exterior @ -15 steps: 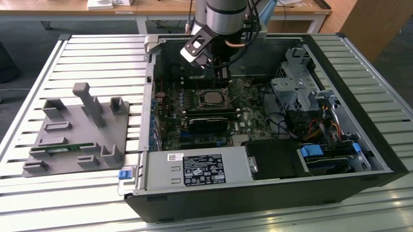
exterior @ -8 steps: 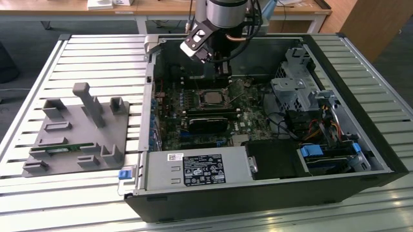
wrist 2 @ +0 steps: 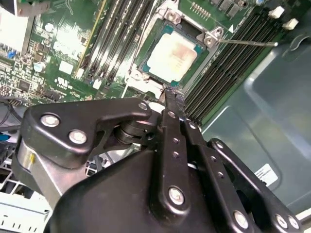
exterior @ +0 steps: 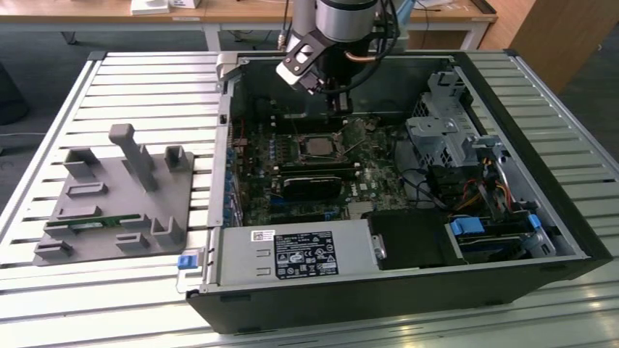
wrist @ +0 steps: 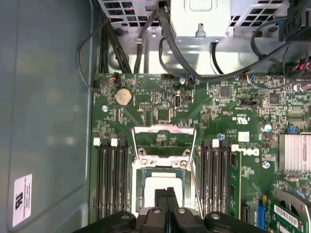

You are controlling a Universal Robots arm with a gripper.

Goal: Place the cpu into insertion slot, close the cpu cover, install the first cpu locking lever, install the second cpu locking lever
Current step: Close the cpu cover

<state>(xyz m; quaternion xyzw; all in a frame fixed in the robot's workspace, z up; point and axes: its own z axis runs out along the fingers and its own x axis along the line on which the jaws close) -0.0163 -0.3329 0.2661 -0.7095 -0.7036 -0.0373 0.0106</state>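
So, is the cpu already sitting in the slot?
Yes, in the second wrist view the cpu lies flat inside the slot, its silver top showing.

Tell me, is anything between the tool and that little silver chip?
Nothing visible is. The tool hangs close above the cpu, which lies in the insertion slot, and the cpu cover is flipped open beyond it.

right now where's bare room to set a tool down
Bare table slats behind the grey fixture and in front of it, on the exterior view's left. Inside the case it is crowded: the gripper hangs over the cpu, cables and drive cage beside.
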